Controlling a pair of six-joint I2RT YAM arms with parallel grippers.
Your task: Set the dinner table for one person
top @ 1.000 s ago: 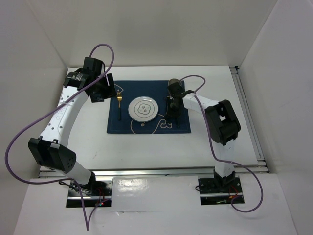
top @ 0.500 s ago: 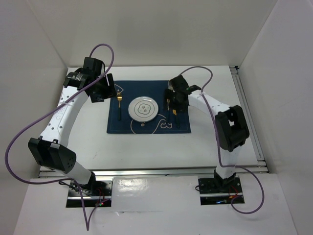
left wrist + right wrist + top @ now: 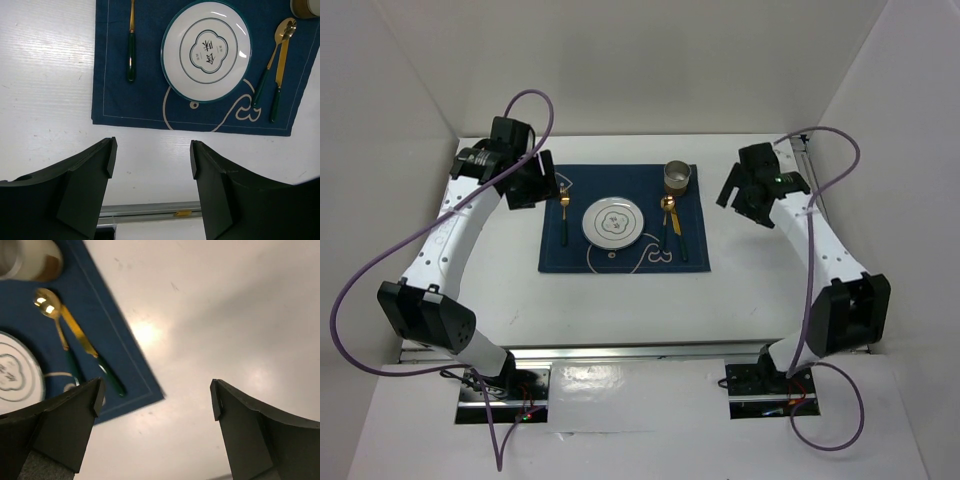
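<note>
Your right claw [image 3: 156, 400] hangs open and empty over the bare white surface [image 3: 210, 305], just right of the blue placemat [image 3: 117, 347]. Your left claw [image 3: 151, 160] is also spread wide with nothing in it, above the surface at the mat's far left corner. The risk starts at those open fingers. If either claw drops or sweeps inward at a low height, a fingertip could catch the cloth's border and drag the whole mat, and everything on it would shift together. On the right, the knife [image 3: 85, 342] and spoon [image 3: 52, 315] lie side by side nearest that claw, and I judge them light enough to skid or roll at a brush. The cup [image 3: 677, 177] at the mat's far right corner could tip if it is clipped. On the left, the fork [image 3: 131, 45] lies close beside the plate [image 3: 206, 50], so a nudge could push it onto the rim. The setting looks complete to me, so any further reach inward only adds risk. Lift before you travel. As for pose, the left arm rises from its near left base with the elbow pushed out left and the wrist folded over the mat's far left corner. The right arm stretches up the right side, its wrist well apart from the cup and its cable looping high above it.
</note>
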